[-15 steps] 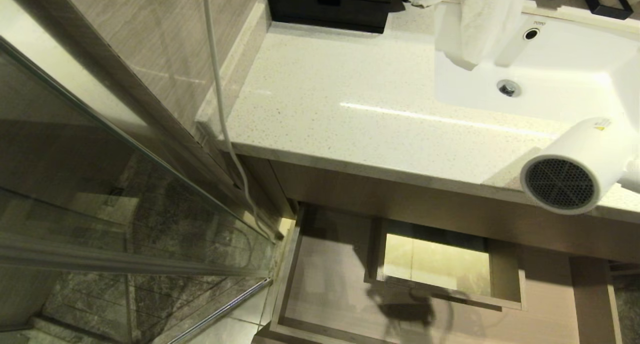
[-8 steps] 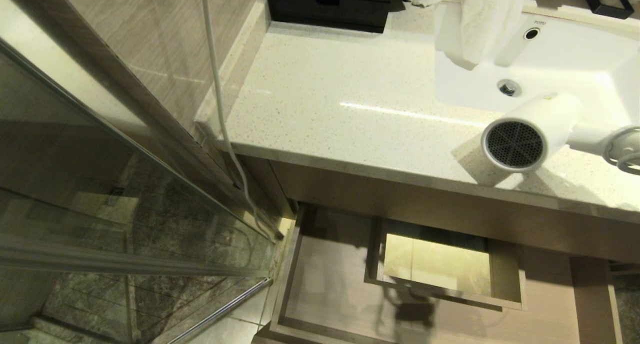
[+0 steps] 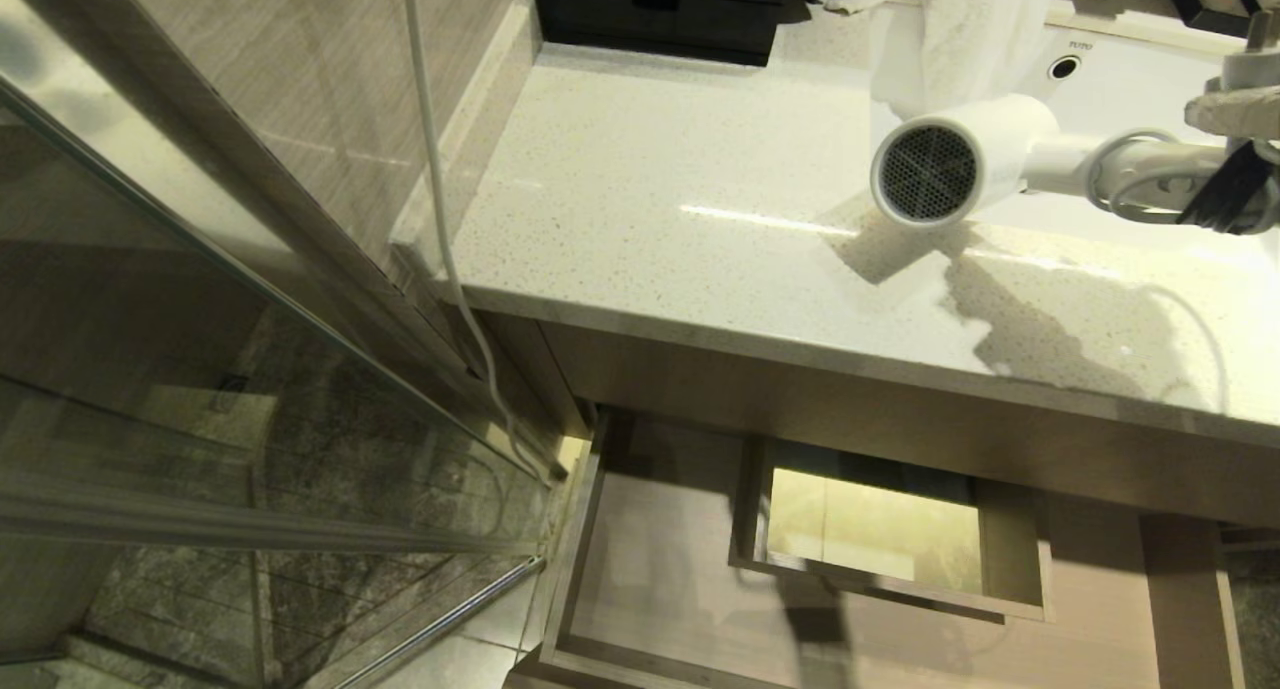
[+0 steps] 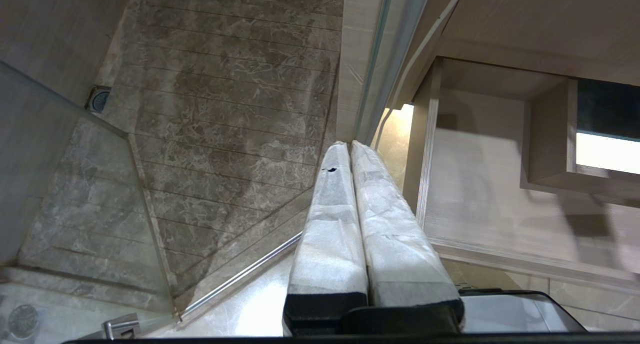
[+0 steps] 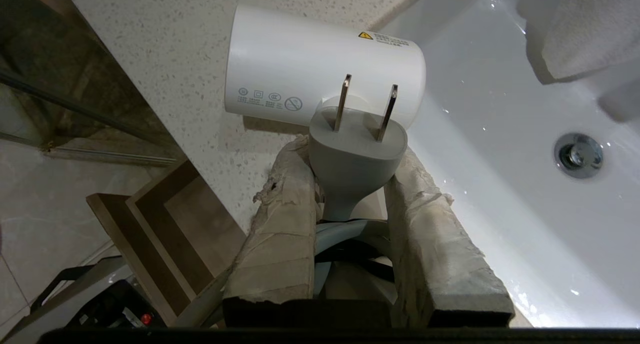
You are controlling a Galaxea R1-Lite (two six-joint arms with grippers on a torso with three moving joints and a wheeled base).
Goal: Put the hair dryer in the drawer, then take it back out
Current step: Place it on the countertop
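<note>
The white hair dryer (image 3: 955,159) hangs above the speckled countertop (image 3: 650,199) by the sink's left rim, with its dark mesh grille facing me. At the right edge of the head view my right gripper (image 3: 1200,154) is shut on its plug. In the right wrist view the grey plug (image 5: 356,144) sits between the wrapped fingers (image 5: 287,194) of that gripper (image 5: 350,174), and the barrel (image 5: 300,64) lies just beyond. The drawer (image 3: 680,569) stands pulled out below the counter, with nothing in it. My left gripper (image 4: 350,147) hangs shut and empty beside the drawer's left side.
A white sink (image 3: 1150,139) with a towel (image 3: 960,39) over its rim lies behind the dryer. A black box (image 3: 660,14) stands at the counter's back. A glass shower door (image 3: 200,419) and a white cord (image 3: 430,169) down the wall bound the left.
The hair dryer has travelled from the counter's front right edge back and to the left, towards the sink. My right gripper has come into the head view with it.
</note>
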